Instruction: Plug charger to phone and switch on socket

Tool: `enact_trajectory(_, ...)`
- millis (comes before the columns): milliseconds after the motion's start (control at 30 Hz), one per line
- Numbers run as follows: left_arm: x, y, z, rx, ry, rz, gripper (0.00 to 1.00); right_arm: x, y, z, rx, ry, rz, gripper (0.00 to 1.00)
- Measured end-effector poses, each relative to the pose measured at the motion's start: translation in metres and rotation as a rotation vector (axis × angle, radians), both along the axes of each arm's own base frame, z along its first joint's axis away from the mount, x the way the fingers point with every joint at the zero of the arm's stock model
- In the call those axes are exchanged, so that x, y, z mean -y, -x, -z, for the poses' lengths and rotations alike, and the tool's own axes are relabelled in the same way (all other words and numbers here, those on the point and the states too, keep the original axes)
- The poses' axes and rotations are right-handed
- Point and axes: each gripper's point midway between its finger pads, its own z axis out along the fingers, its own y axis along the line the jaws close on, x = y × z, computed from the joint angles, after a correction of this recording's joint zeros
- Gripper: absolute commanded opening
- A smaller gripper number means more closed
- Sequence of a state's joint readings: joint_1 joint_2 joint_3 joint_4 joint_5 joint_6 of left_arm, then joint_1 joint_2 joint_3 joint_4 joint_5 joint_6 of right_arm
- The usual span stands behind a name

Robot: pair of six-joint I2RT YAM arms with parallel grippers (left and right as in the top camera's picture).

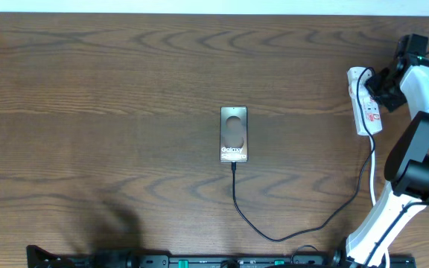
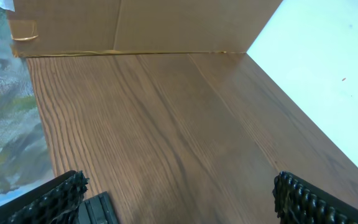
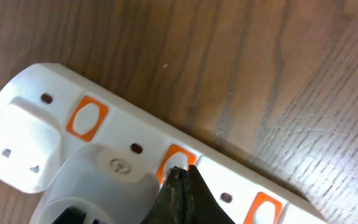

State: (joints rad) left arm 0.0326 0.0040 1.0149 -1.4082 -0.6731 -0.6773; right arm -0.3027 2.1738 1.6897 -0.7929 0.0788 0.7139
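Observation:
The silvery-grey phone (image 1: 234, 134) lies flat at the table's middle. The charger, a thin black cable (image 1: 274, 238), meets the phone's near end, loops toward the front and runs right, up to the socket (image 1: 365, 112), a white power strip at the far right. My right gripper (image 1: 384, 91) is over the strip. In the right wrist view its shut tips (image 3: 182, 173) touch an orange-framed switch (image 3: 174, 158) on the socket (image 3: 123, 127), beside a white plug body (image 3: 104, 183). My left gripper (image 2: 179, 196) is open over bare wood, its ridged fingers (image 2: 64, 193) far apart.
The right arm's white links (image 1: 423, 149) stand at the table's right edge. A black rail (image 1: 199, 260) runs along the front edge. The left wrist view shows a cardboard wall (image 2: 135, 25) at the far end and a white panel (image 2: 328, 74) at the right.

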Motion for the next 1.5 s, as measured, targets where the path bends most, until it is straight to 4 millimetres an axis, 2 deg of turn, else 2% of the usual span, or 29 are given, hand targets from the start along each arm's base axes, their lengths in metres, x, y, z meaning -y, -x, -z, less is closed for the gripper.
enact_trajectory(267, 0.0, 0.0, 0.0, 0.0, 0.0, 0.0, 0.98, -0.003, -0.002, -0.002, -0.012, 0.06, -0.012, 0.01)
enact_trajectory(400, 0.0, 0.0, 0.0, 0.0, 0.0, 0.0, 0.98, -0.001, 0.004, -0.003, -0.041, 0.071, -0.025, 0.01)
enact_trajectory(500, 0.0, 0.0, 0.0, 0.0, 0.0, 0.0, 0.98, 0.008, 0.011, -0.016, -0.041, 0.085, -0.019, 0.01)
enact_trajectory(600, 0.0, 0.0, 0.0, 0.0, 0.0, 0.0, 0.98, 0.028, 0.015, -0.038, -0.005, 0.11, 0.01, 0.01)
enact_trajectory(667, 0.0, 0.0, 0.0, 0.0, 0.0, 0.0, 0.98, 0.036, 0.017, -0.045, 0.01, 0.117, 0.024, 0.01)
enact_trajectory(867, 0.0, 0.0, 0.0, 0.0, 0.0, 0.0, 0.98, 0.031, 0.013, -0.045, 0.017, 0.105, 0.0, 0.01)
enact_trajectory(1100, 0.0, 0.0, 0.0, 0.0, 0.0, 0.0, 0.98, 0.013, -0.001, -0.035, 0.029, 0.1, -0.045, 0.01)
enact_trajectory(1367, 0.0, 0.0, 0.0, 0.0, 0.0, 0.0, 0.98, 0.008, -0.005, -0.031, 0.03, 0.1, -0.057, 0.01)
enact_trajectory(1500, 0.0, 0.0, 0.0, 0.0, 0.0, 0.0, 0.98, 0.008, -0.004, -0.019, 0.009, 0.093, -0.058, 0.01)
